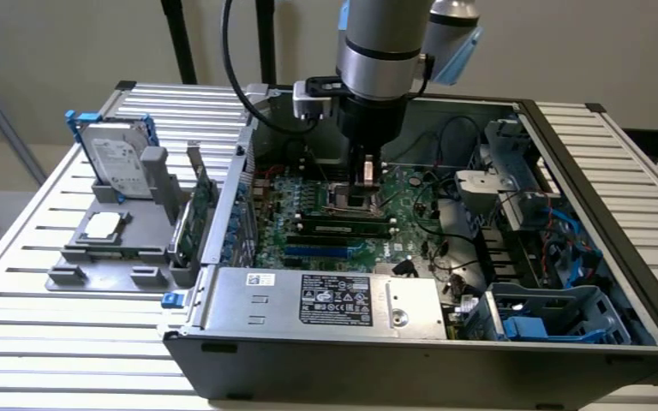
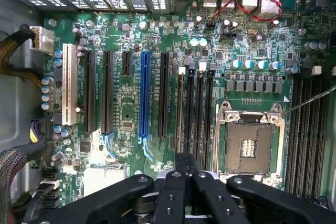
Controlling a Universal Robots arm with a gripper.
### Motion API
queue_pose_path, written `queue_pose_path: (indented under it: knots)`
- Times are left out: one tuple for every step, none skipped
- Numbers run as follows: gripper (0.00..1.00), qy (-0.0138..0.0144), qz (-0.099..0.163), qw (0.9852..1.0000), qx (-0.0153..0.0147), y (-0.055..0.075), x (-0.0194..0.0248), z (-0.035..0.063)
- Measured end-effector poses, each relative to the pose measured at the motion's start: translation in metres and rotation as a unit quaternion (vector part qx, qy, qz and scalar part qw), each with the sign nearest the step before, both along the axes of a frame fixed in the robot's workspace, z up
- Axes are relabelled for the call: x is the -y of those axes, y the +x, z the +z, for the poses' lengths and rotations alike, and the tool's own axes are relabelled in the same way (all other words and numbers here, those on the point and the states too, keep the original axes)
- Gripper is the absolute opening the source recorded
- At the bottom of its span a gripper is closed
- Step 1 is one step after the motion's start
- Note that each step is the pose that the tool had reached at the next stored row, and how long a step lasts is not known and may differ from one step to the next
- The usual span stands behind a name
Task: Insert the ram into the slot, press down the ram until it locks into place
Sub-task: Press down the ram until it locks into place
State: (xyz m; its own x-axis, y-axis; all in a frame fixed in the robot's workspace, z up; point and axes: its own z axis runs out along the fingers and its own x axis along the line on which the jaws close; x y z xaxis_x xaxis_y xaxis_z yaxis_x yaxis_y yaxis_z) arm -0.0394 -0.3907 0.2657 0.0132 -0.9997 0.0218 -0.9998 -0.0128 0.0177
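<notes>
The ram point(image 1: 341, 228) is a long dark stick with a pale label, standing on edge in one of the black parallel slots point(image 2: 199, 114) on the green motherboard. In the wrist view the ram point(image 2: 180, 114) is a thin line, seen edge-on in the outermost slot of that group. My gripper point(image 1: 366, 204) hangs straight down inside the open computer case, just above the board near the ram. Its black fingers point(image 2: 176, 182) are shut together with nothing between them. Whether they touch the ram I cannot tell.
The square silver CPU socket point(image 2: 252, 145) lies beside the slots, and a blue slot point(image 2: 145, 98) on the other side. A power supply point(image 1: 318, 300), cables and a drive cage point(image 1: 558, 312) crowd the case. A grey tray point(image 1: 106, 248) holding a hard drive point(image 1: 123, 163) sits at the exterior view's left.
</notes>
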Motion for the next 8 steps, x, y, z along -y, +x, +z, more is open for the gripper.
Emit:
queue_pose_path:
  knots:
    - [0.11, 0.0, 0.0, 1.0, 0.0, 0.0, 0.0, 0.0]
    - [0.11, -0.0001, 0.0, 1.0, -0.0001, 0.0, 0.0, 0.0001]
    - [0.11, -0.0001, 0.0, 1.0, -0.0001, 0.0, 0.0, 0.0001]
    - [0.11, -0.0001, 0.0, 1.0, -0.0001, 0.0, 0.0, 0.0001]
    - [0.11, -0.0001, 0.0, 1.0, -0.0001, 0.0, 0.0, 0.0001]
    - [0.11, -0.0001, 0.0, 1.0, -0.0001, 0.0, 0.0001, 0.0001]
    - [0.11, -0.0001, 0.0, 1.0, -0.0001, 0.0, 0.0001, 0.0001]
    - [0.11, -0.0001, 0.0, 1.0, -0.0001, 0.0, 0.0001, 0.0001]
